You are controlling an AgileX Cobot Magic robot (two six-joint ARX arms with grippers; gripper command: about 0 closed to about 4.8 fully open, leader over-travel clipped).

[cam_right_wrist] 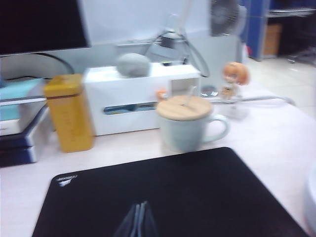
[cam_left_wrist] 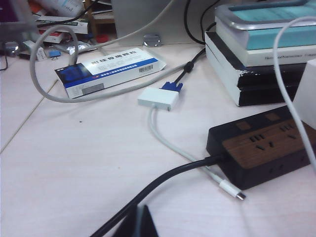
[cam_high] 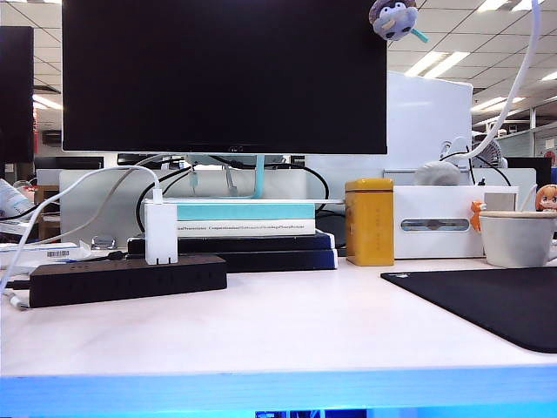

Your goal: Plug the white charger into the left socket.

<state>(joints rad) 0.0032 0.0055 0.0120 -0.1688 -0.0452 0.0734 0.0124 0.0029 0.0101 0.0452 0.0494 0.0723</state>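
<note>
The white charger [cam_high: 161,232] stands upright on the black power strip [cam_high: 126,279], right of the strip's middle, with its thin white cable [cam_high: 96,178] arching off to the left. The socket under it is hidden by its body. In the left wrist view only the charger's edge [cam_left_wrist: 308,94] shows, and the outlets nearer the strip's left end [cam_left_wrist: 259,142] lie bare. My left gripper [cam_left_wrist: 140,220] is shut and empty, low over the table in front of the strip's black cord. My right gripper [cam_right_wrist: 141,211] is shut and empty over the black mat [cam_right_wrist: 163,192]. Neither arm appears in the exterior view.
Stacked books [cam_high: 248,228] sit behind the strip, under a monitor [cam_high: 224,77]. A yellow tin [cam_high: 369,221], a white box [cam_high: 435,222] and a lidded mug [cam_right_wrist: 186,123] stand to the right. A blue-white carton [cam_left_wrist: 111,70], an adapter [cam_left_wrist: 158,98] and a loose cable end [cam_left_wrist: 232,190] lie left.
</note>
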